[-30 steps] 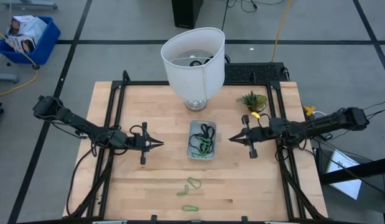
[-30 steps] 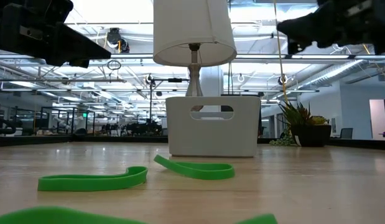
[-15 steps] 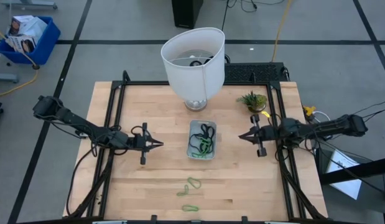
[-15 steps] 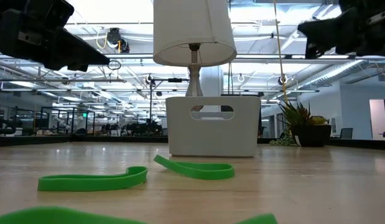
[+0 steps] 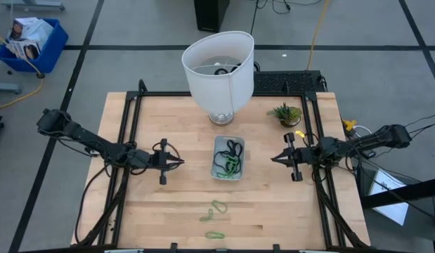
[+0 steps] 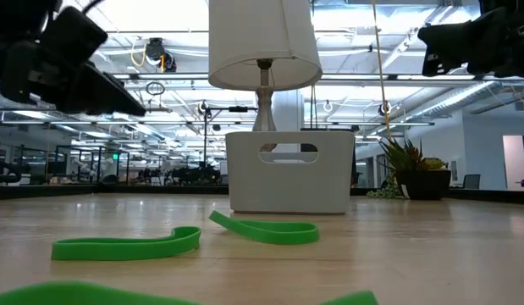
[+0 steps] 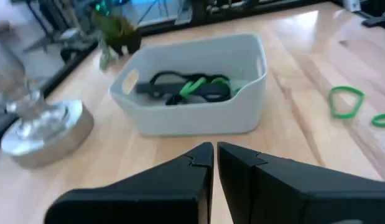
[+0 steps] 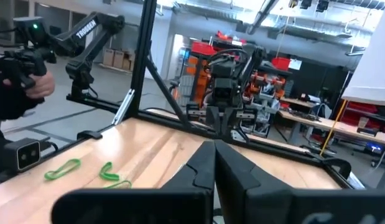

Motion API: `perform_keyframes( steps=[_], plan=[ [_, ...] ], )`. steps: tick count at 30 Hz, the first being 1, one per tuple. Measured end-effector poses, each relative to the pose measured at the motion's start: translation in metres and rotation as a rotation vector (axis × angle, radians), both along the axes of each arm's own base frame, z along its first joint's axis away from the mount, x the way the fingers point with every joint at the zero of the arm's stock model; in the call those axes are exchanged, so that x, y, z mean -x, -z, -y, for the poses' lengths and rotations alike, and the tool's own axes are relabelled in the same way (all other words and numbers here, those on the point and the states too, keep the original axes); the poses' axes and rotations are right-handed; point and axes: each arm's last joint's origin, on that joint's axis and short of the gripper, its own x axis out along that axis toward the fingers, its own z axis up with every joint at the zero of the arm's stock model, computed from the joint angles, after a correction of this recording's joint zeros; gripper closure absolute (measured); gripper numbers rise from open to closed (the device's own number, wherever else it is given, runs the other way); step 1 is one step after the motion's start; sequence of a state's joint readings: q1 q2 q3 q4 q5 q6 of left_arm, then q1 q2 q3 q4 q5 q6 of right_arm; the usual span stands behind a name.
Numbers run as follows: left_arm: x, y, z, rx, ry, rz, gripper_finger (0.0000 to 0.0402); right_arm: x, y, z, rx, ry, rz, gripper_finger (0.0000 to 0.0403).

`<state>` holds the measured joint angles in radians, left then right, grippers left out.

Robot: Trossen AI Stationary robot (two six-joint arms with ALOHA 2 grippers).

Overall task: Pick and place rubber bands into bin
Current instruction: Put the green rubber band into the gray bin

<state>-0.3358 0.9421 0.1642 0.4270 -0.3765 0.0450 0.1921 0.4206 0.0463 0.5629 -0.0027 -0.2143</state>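
Though bin-hidden low, black bands (image 7: 208,91) wrist-visible.

black and green rubber bands (image 5: 228,159)

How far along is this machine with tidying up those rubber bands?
Partly done. Several black and green rubber bands already lie in the bin. Nothing is in hand: the left gripper and right gripper are both shut and empty beside it. Three green bands on the table are left.

Both arms were extended low over the table, pointing inward at each other. Left gripper (image 5: 180,163) had fingers closed together, empty. Right gripper (image 5: 274,159) likewise closed, empty.
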Motion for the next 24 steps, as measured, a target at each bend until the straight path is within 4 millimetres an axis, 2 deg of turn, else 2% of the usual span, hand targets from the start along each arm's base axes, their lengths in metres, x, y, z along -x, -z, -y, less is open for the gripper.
perform_keyframes(
  steps=[4,9,11,16,20,24],
  plan=[
    [-0.005,0.004,0.005,0.059,0.006,-0.031,0.0371,0.0,0.001,0.0,0.01,0.0,-0.005,0.0403],
    [-0.027,-0.006,0.03,0.127,0.038,-0.09,0.0382,0.0,0.001,0.0,0.019,-0.005,-0.011,0.0403],
    [-0.042,-0.011,0.045,0.122,0.062,-0.133,0.0395,0.0,0.002,-0.001,0.028,-0.046,-0.01,0.0403],
    [-0.088,-0.019,0.086,0.064,0.108,-0.25,0.0394,0.001,0.001,-0.004,0.07,-0.122,0.013,0.0403],
    [-0.125,-0.014,0.111,0.0,0.143,-0.353,0.0395,0.001,0.0,-0.004,0.074,-0.12,0.022,0.0403],
    [-0.149,-0.005,0.126,-0.069,0.187,-0.429,0.037,0.002,-0.004,-0.003,0.061,-0.12,0.057,0.0403]
  ],
)
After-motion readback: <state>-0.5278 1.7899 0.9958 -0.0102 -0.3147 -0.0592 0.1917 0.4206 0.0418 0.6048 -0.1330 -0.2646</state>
